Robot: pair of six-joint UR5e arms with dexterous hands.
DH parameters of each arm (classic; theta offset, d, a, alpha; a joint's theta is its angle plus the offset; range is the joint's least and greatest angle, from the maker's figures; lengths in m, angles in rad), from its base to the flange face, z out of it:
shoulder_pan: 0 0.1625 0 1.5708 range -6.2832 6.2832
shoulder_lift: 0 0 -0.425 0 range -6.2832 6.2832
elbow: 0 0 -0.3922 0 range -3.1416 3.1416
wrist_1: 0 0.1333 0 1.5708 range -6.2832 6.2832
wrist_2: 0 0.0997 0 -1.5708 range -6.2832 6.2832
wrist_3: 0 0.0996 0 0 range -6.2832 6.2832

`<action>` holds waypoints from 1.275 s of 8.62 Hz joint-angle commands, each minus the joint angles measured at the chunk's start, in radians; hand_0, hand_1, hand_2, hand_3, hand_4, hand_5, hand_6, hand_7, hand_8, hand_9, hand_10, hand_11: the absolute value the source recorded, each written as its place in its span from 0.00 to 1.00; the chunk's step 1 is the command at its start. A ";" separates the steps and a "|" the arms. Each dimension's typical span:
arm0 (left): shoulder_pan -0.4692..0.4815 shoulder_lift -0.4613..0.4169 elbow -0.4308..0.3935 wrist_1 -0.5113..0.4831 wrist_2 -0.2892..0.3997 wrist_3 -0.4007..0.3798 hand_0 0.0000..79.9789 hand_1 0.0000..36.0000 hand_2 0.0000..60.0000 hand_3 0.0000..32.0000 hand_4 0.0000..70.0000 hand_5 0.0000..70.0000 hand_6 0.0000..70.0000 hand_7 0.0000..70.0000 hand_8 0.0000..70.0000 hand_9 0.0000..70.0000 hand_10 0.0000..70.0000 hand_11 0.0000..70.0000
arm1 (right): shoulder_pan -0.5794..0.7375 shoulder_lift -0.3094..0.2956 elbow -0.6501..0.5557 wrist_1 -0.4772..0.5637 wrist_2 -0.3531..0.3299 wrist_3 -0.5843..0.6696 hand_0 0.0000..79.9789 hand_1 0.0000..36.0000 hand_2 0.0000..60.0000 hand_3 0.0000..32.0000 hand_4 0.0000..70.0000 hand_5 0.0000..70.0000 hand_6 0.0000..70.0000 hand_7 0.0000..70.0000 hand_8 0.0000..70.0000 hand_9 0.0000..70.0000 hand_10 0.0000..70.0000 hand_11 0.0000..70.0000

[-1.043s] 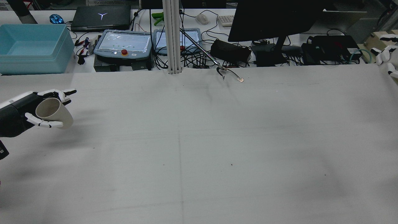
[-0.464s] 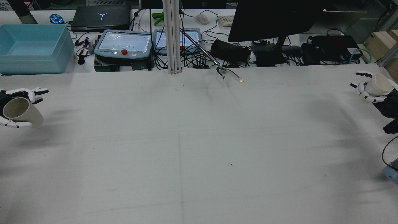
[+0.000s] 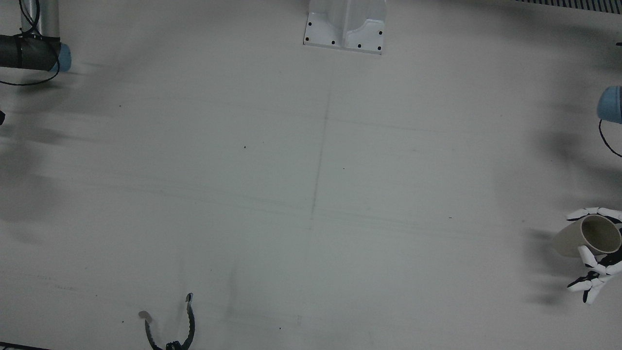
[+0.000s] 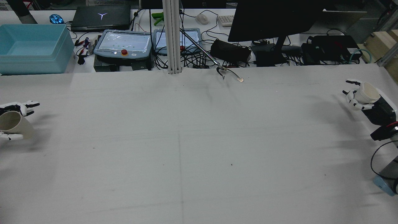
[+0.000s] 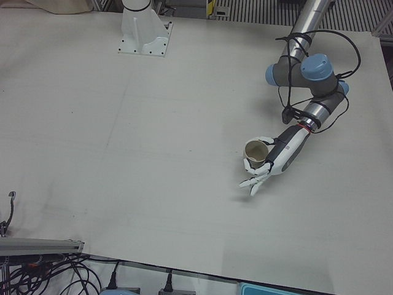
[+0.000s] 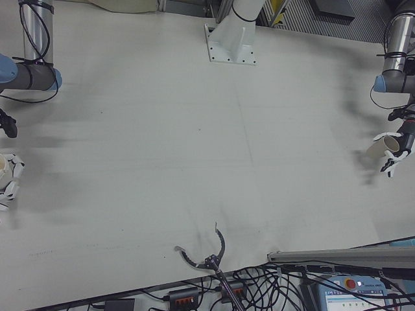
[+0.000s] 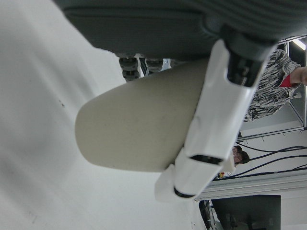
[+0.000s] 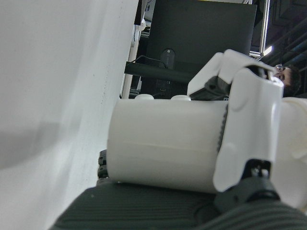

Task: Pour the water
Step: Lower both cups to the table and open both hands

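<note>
Left hand [image 5: 270,163] grasping tilted beige cup [image 5: 255,151], hovering at far left end of table [image 4: 199,140]; right hand [image 4: 357,96] grasping white cup [image 4: 367,92], upright, at opposite far end, well apart.

Blue bin [image 4: 32,48], laptop [image 4: 101,17], two teach pendants [image 4: 122,45], monitor [image 4: 276,18], cables

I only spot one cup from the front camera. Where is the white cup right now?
The white cup is held in the right hand at the far right edge of the rear view, above the white table, far across from the beige cup in the left hand.
</note>
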 commanded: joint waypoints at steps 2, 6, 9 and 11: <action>0.004 0.007 0.074 -0.041 0.000 0.035 1.00 1.00 1.00 0.00 0.46 1.00 0.21 0.19 0.05 0.02 0.08 0.18 | 0.005 -0.012 0.017 0.010 0.006 0.035 0.72 0.67 0.02 0.08 0.00 0.10 0.10 0.00 0.01 0.00 0.00 0.00; 0.005 0.019 0.100 -0.052 0.000 0.070 0.92 0.76 0.00 0.00 0.37 0.17 0.13 0.10 0.01 0.00 0.00 0.03 | 0.007 -0.014 0.026 0.016 0.006 0.037 0.66 0.56 0.00 0.71 0.00 0.07 0.01 0.00 0.00 0.00 0.00 0.00; 0.005 0.019 0.117 -0.063 0.000 0.070 0.79 0.67 0.00 0.00 0.37 0.00 0.12 0.08 0.01 0.00 0.00 0.01 | 0.018 -0.014 0.029 0.015 0.004 0.038 0.66 0.58 0.01 0.73 0.00 0.07 0.02 0.00 0.00 0.00 0.00 0.00; 0.005 0.022 0.117 -0.066 0.000 0.069 0.76 0.63 0.00 0.00 0.32 0.00 0.10 0.06 0.01 0.00 0.00 0.00 | 0.018 -0.012 0.032 0.015 0.004 0.038 0.67 0.59 0.04 0.76 0.00 0.07 0.03 0.00 0.00 0.00 0.00 0.00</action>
